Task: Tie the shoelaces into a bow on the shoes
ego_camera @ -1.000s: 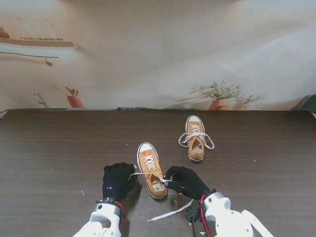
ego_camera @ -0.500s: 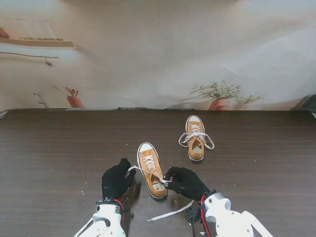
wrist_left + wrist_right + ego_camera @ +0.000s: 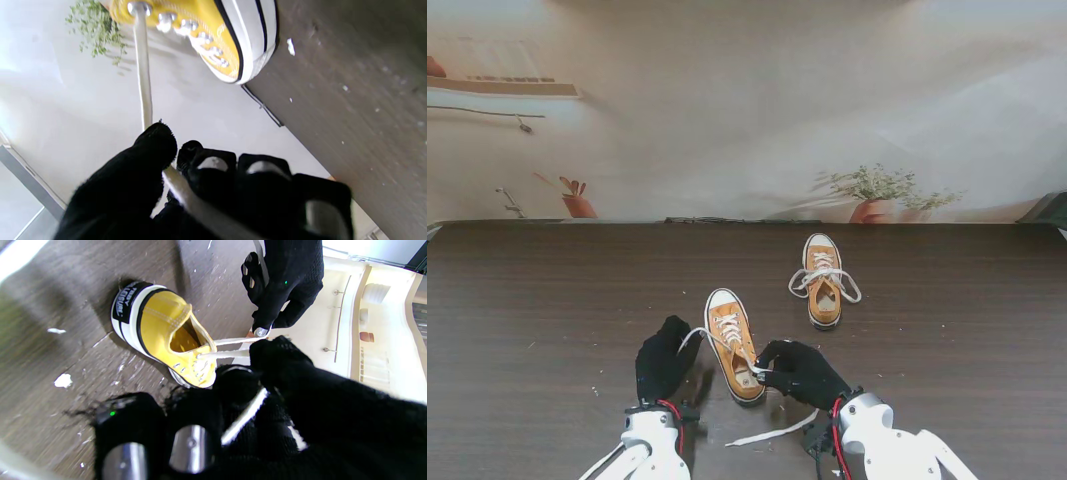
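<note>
A yellow sneaker (image 3: 733,344) with white toe cap lies near me on the dark table, toe pointing away; it also shows in the wrist views (image 3: 200,36) (image 3: 166,336). My left hand (image 3: 663,360), in a black glove, is shut on one white lace end (image 3: 143,76), which runs taut from the eyelets to the hand. My right hand (image 3: 799,372) sits just right of the heel and is shut on the other lace end (image 3: 243,416); its loose tail (image 3: 772,431) trails on the table. The left hand (image 3: 283,286) appears beyond the shoe in the right wrist view.
A second yellow sneaker (image 3: 823,280) with its laces in a loose bow lies farther away to the right. Small white crumbs (image 3: 62,380) dot the dark wooden table (image 3: 547,300). A backdrop wall (image 3: 747,110) stands behind the table's far edge.
My left hand has risen and moved slightly away from me, pulling its lace taut at a steeper angle. The right hand has shifted a little toward the shoe.
</note>
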Controlling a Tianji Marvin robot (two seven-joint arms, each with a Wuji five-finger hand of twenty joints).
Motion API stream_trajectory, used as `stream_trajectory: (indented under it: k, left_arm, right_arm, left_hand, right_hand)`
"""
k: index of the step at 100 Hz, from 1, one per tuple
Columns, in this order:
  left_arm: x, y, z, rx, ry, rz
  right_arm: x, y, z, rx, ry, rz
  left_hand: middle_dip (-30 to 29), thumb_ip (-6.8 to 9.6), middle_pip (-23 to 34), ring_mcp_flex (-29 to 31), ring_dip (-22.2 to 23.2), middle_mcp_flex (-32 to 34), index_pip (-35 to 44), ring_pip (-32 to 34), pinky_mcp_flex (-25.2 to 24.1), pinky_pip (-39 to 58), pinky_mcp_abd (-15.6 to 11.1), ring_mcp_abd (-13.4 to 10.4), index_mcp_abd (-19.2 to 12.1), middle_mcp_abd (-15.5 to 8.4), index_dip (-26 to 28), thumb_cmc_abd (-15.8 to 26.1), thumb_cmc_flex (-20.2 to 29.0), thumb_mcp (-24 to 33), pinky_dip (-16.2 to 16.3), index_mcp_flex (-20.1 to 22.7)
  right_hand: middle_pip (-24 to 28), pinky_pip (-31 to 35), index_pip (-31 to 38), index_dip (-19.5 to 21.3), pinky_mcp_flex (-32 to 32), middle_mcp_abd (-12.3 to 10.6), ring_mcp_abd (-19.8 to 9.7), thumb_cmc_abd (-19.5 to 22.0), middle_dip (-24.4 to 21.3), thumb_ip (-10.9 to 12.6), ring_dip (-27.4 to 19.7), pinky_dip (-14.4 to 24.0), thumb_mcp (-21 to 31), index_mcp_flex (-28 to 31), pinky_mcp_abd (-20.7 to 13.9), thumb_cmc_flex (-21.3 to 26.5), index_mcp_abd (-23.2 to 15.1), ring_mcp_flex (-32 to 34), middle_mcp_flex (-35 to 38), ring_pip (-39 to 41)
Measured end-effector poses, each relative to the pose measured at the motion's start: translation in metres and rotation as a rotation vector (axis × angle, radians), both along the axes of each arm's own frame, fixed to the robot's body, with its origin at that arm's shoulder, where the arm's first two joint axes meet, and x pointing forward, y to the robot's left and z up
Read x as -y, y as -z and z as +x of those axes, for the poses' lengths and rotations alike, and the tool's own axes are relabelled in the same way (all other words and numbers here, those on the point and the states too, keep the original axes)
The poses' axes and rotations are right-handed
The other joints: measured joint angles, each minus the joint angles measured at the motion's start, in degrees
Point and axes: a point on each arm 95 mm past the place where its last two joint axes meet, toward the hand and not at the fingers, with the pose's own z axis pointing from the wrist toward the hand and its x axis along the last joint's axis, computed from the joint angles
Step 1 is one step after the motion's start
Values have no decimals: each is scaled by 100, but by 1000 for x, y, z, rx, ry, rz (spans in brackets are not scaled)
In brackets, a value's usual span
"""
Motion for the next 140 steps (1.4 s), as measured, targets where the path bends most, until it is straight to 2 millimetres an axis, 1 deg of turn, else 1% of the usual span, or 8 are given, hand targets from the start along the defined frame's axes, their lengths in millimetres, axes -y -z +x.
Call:
stream_trajectory:
  k: [12,35,73,93,102,107,119,140]
  left_arm:
    - [-4,-2,3,14,-21,2]
    - [-15,-11,1,52,-11,84]
    - [-50,-29,4,100,-11,175]
    - [-57,-37,8,136,116,218]
    - [-57,-41,12,133,335,151]
    - [-57,-43,13,136,409,130]
    - [-59,-45,17,118,493,137]
    - [-60,-42,28,37,660,-24]
  right_arm:
    - [-3,-1,-4,8,-22,10]
    - [-9,-3,-8,53,-60,-21]
    - [-9,-13,-4,186,-71,-146]
    - [-10,-25,0,228,-73,-158]
    - [-12,-29,3,249,-82,-169]
    - [-13,-32,6,255,-90,-173]
    - [-16,-39,15,271,-105,-186]
    - [-20,-49,28,315,-119,-219]
  left_hand:
    - [43,0,74,13,158,75,-58,281,81,38,0,13,0,-24,-91,-20,-8,-1,1001,26]
    - [44,11,80,35,301,220,-333,502,104,50,0,30,-5,-46,-441,-169,-17,-6,1595,300]
    - [44,-219,138,54,307,281,-1031,617,144,72,0,58,-11,-57,-1336,-235,241,-394,1770,515]
    - [44,-401,139,54,308,283,-3055,618,144,75,0,78,-17,-52,-3354,-152,832,-1122,1772,653]
    - [44,-476,139,53,309,283,-4039,618,144,77,0,88,-254,-41,-3530,-157,823,-1137,1762,647]
    - [44,-575,139,53,309,283,-4432,618,144,77,0,88,-738,-40,-3538,-218,692,-806,1754,647]
    - [44,-638,137,53,309,283,-5417,619,144,78,0,91,-736,-33,-3868,-326,41,360,1680,656]
    - [44,-650,69,47,309,283,-6676,619,145,79,4,148,-731,17,-4565,-575,-126,797,1610,834]
  right_hand:
    - [1,0,-12,0,0,0,2,34,60,0,10,26,-9,-4,0,0,67,0,50,34]
    - [1,0,-73,0,0,1,4,68,62,0,68,75,-118,-7,0,2,68,0,57,36]
    - [5,0,-290,-272,1,1,7,84,135,0,143,235,-119,46,1,4,51,1,116,38]
    - [62,0,-294,-347,16,1,40,94,210,0,218,346,-121,39,1,7,51,4,178,48]
    - [62,0,-294,-354,21,1,41,94,271,0,221,358,-165,39,1,8,51,4,179,48]
    - [62,0,-294,-354,22,1,41,94,273,0,221,359,-173,40,1,8,51,4,180,48]
    - [62,0,-294,-354,24,1,42,94,275,0,222,360,-173,47,1,8,51,4,181,49]
    - [63,0,-294,-354,26,-2,47,94,285,0,222,361,-173,50,1,8,51,15,238,49]
